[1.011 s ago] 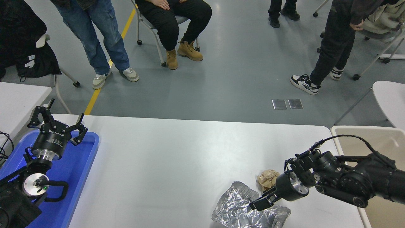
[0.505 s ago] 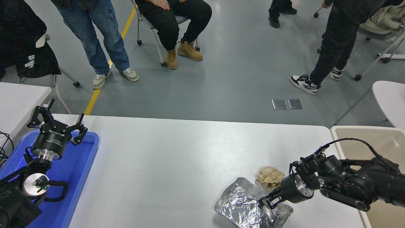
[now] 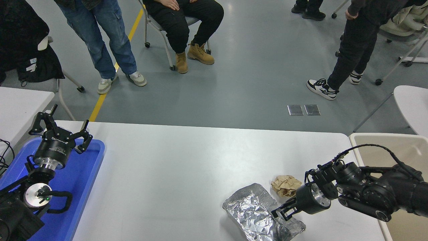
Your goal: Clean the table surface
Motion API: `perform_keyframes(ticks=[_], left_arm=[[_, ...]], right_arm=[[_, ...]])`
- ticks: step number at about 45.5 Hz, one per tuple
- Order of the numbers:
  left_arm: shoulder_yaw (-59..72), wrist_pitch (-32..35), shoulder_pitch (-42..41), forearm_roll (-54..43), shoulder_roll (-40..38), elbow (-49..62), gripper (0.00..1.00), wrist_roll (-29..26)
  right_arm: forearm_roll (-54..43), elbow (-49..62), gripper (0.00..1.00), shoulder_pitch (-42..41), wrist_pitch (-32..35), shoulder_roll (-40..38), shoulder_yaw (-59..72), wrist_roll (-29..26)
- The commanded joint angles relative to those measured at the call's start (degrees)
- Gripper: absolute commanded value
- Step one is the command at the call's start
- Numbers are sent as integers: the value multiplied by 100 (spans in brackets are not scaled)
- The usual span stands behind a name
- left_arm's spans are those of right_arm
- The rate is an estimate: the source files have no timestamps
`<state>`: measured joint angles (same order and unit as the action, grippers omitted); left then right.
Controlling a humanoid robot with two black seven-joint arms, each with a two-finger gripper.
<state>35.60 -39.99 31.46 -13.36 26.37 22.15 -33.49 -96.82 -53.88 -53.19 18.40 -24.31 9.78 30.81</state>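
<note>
The white table surface fills the middle of the head view. A crumpled silver foil tray lies near its front right. A crumpled brown paper ball lies just behind the tray's right end. My right gripper comes in from the right and is shut on the foil tray's right rim. My left gripper is parked open over the blue tray at the lower left.
A beige bin stands off the table's right edge. Smaller white tabletops show at the left edge and the right edge. Several people stand or sit beyond the table's far side.
My right gripper has dropped to the foil tray's right rim and closed on it. The tray has turned and flattened, its left end swinging further up the table. The paper ball shifted slightly.
</note>
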Motion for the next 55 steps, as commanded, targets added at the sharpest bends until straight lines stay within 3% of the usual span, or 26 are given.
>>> perform_keyframes(ticks=[1, 22, 39, 55], left_arm=[[0, 0, 0, 0, 0, 0, 100, 0], [0, 0, 0, 0, 0, 0, 100, 0], [0, 0, 0, 0, 0, 0, 100, 0], [0, 0, -9, 0, 0, 0, 100, 0]], right_arm=[[6, -62, 0, -139, -3, -144, -20, 100], [120, -720, 0, -1203, 120, -1541, -37, 1023], [418, -1801, 0, -1694, 735, -2438, -143, 1032], [911, -1899, 0, -2415, 1315, -2781, -143, 1041]])
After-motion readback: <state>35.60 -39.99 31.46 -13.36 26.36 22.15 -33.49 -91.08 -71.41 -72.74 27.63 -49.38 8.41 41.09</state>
